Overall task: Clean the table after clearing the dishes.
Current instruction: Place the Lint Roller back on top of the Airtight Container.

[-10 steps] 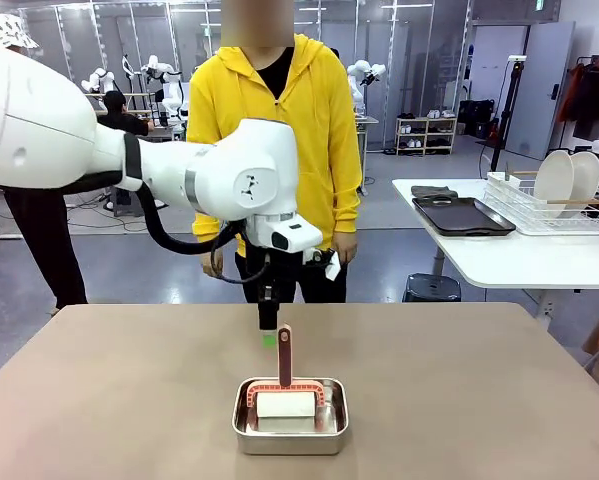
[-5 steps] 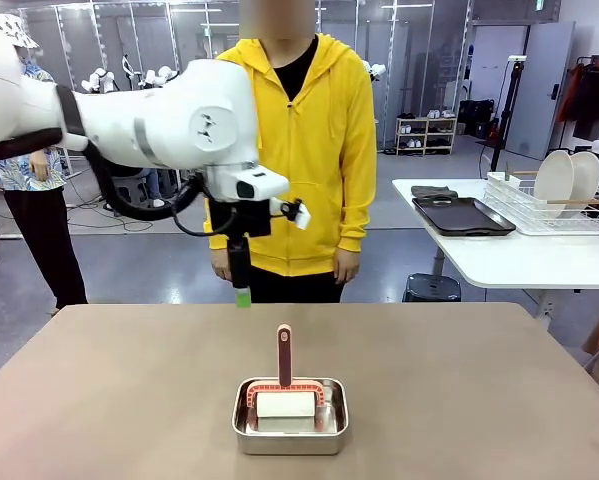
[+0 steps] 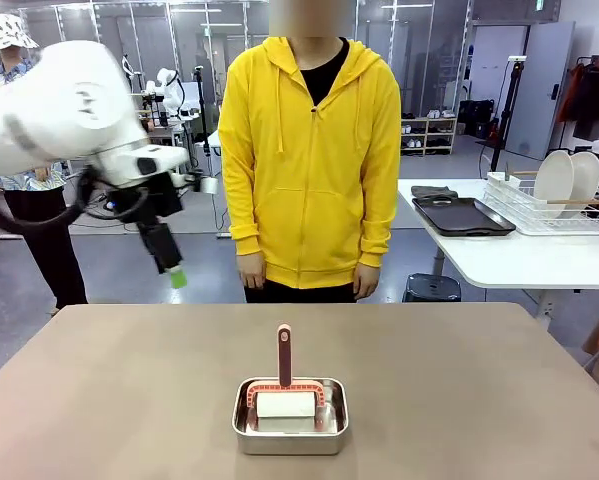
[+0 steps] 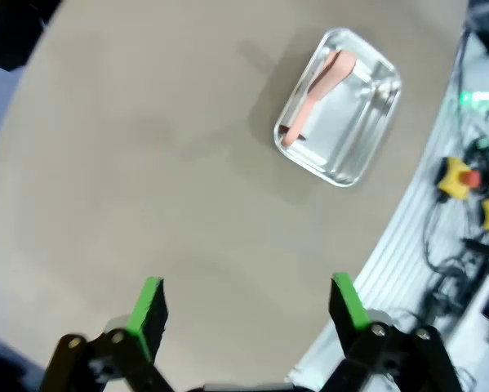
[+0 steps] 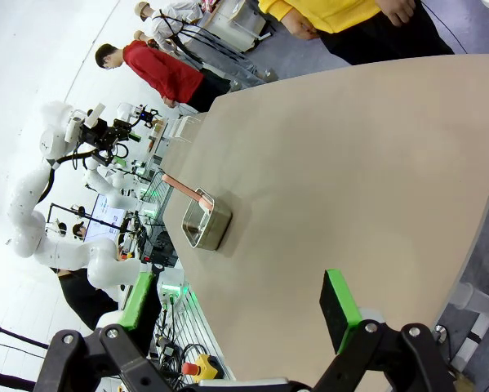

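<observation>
The brown table [image 3: 459, 380] spans the front view. Near its front middle stands a small steel pan [image 3: 290, 418] holding a pink-handled roller with a white roll that sticks upright. My left gripper [image 3: 177, 277] hangs open and empty in the air above the table's left part. Its wrist view looks down between its spread fingers [image 4: 150, 306] at the table [image 4: 146, 163] and the pan [image 4: 338, 106]. My right gripper [image 5: 238, 306] is open and empty, high beside the table [image 5: 350, 163], with the pan [image 5: 206, 222] far off. The dishes, white plates [image 3: 567, 178], stand in a wire rack.
A person in a yellow hoodie [image 3: 314, 160] stands at the table's far edge with arms down. To the right is a white side table [image 3: 519, 260] with the wire rack [image 3: 539, 210] and a dark tray [image 3: 464, 215]. Cables and yellow boxes [image 4: 464, 175] lie beyond the table's near edge.
My left arm has swung up and to the left, from just above the roller handle to above the table's left part. The pan and roller have not moved.
</observation>
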Available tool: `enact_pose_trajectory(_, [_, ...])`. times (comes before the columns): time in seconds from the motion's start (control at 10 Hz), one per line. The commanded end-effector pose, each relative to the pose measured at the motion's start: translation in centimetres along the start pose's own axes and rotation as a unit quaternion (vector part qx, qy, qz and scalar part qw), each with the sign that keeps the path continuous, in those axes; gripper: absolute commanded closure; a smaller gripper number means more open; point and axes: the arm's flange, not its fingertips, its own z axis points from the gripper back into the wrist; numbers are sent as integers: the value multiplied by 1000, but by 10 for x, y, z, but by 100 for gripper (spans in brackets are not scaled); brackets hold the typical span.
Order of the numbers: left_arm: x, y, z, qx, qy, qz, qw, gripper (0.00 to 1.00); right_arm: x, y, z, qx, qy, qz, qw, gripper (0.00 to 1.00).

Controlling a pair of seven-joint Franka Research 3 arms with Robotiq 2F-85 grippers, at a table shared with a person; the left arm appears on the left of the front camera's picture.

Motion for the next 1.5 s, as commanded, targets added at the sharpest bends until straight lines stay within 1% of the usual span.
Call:
enact_pose_trajectory(0.0, [-49,7,-1,-2,-68,6,998,0,-3,5,-3,2,-4,3,1000,0])
enact_pose_trajectory(0.1, [-81,24,5,-29,-116,23,993,0,-3,5,-3,2,-4,3,1000,0])
enact_pose_trajectory(0.2, [-109,39,10,-48,-148,33,987,0,-3,5,-3,2,-4,3,1000,0])
enact_pose_trajectory(0.3, [-128,47,10,-47,-144,34,988,0,-3,5,-3,2,-4,3,1000,0])
enact_pose_trajectory(0.4, [-138,53,7,-52,-141,24,988,0,-3,5,-3,2,-4,3,1000,0])
enact_pose_trajectory(0.5, [-115,48,14,-38,-128,45,990,0,-3,5,-3,2,-4,3,1000,0])
enact_pose_trajectory(1.4, [-115,48,14,-38,-128,45,990,0,-3,5,-3,2,-4,3,1000,0])
